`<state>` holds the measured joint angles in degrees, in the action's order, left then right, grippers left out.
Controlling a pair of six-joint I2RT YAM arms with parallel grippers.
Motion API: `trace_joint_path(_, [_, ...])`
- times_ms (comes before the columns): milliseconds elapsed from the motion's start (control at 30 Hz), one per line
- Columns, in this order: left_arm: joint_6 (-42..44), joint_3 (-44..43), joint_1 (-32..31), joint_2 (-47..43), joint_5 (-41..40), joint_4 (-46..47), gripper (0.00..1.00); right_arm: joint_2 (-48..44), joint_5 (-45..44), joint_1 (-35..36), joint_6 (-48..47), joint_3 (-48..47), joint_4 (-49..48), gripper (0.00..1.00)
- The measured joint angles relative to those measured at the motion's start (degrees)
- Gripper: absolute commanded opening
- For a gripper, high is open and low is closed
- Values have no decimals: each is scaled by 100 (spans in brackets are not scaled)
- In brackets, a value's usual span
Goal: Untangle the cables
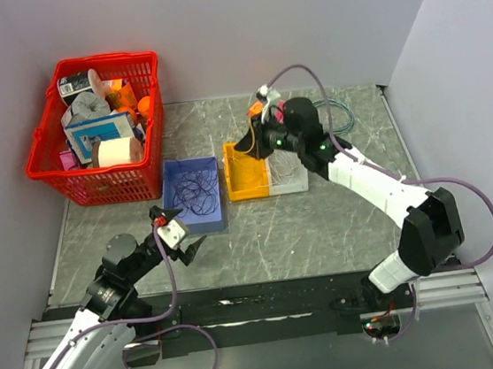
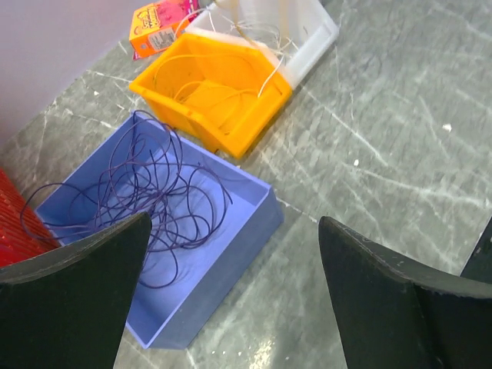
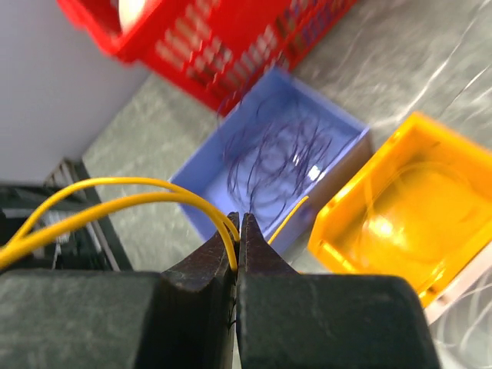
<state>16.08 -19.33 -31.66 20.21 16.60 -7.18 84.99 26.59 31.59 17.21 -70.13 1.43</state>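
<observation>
Pinching a yellow cable [image 3: 221,219] whose loops run out of sight, the right end effector [image 3: 238,229] is clamped tight; the left end effector [image 2: 234,223] gapes empty.

Cables [image 1: 196,190] in leftmost bin [image 1: 196,227], basket [image 1: 109,188] behind-left.

table [image 1: 322,225]: veined stone-look, matt | blue bin [image 2: 231,261]: smooth plastic | red basket [image 1: 105,190]: glossy plastic | cables [image 3: 138,196]: smooth-sheathed wire

Top camera looks down; both close, oblique wrist views share the blue bin [image 2: 223,284] [image 3: 330,184].
</observation>
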Motion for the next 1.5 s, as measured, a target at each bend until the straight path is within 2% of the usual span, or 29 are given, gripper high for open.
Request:
trace_joint_path(200, [151,37,0,-61,-9,-76,98,415,-74,-216,120,-763,50,0])
trace_joint_path(633, [181,48,59,-61,-2,-68,98,1989,-636,-337,564,-997,-459,0])
trace_joint_path(967, [181,111,83,-98,-2,-46,98,2618,-1384,-461,260,-1027,129,0])
trace_joint_path(1167, [181,114,83,-96,-2,-42,98,3123,-1725,-356,-247,-1738,750,0])
trace_joint_path(1367, [181,114,85,-96,-2,-39,98,3318,-2011,-129,-586,-1974,1189,1])
trace_joint_path(1433, [181,114,85,-96,-2,-39,98,3362,-2061,-98,-667,-2044,1344,11])
trace_joint_path(1467, [181,114,85,-96,-2,-39,98,3397,-2074,-98,-699,-2111,1434,20])
trace_joint_path(1500, [181,114,85,-96,-2,-39,98,3438,-2100,-101,-732,-2203,1517,41])
